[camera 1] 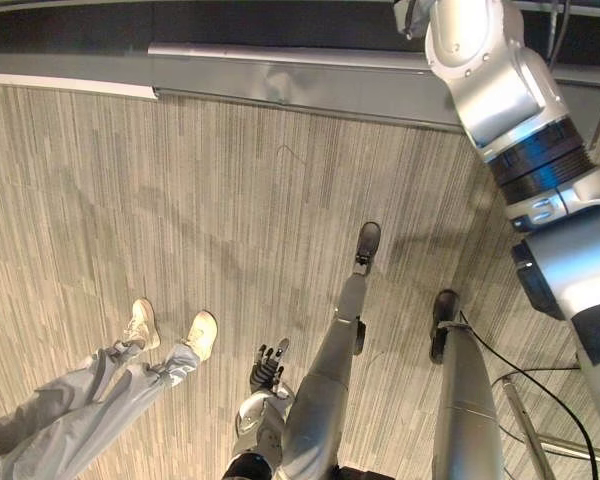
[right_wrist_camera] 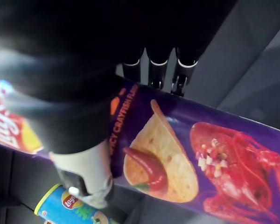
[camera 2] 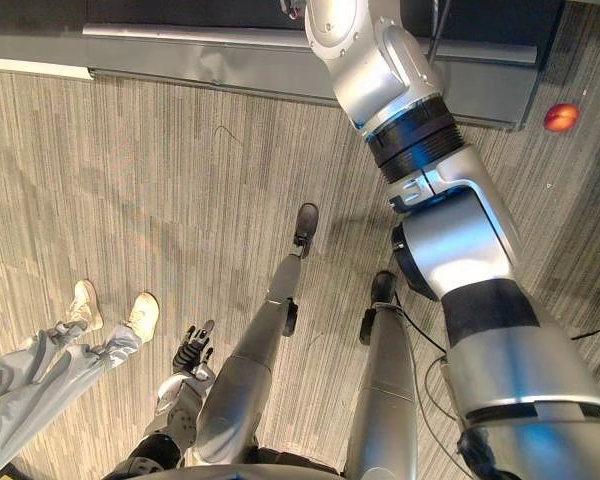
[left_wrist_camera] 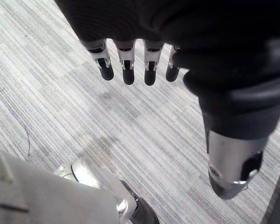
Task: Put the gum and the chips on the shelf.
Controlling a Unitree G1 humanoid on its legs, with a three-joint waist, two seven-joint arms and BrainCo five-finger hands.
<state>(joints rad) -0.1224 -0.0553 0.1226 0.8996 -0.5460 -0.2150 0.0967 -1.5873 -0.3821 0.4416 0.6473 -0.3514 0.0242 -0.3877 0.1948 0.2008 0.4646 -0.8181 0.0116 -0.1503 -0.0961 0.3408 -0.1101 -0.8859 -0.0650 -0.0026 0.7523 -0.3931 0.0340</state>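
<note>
Gripping the chips, a purple can printed with a crisp, a red chilli and a crayfish.
The right hand clasps it, fingers over one side, thumb across the other; both can ends are cut off, and a blue can peeks out beneath, half hidden. The left hand hangs over the carpet, fingers straight and relaxed.

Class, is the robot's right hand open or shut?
Shut: the right hand clasps the purple chips can, fingers behind it, thumb in front.
</note>
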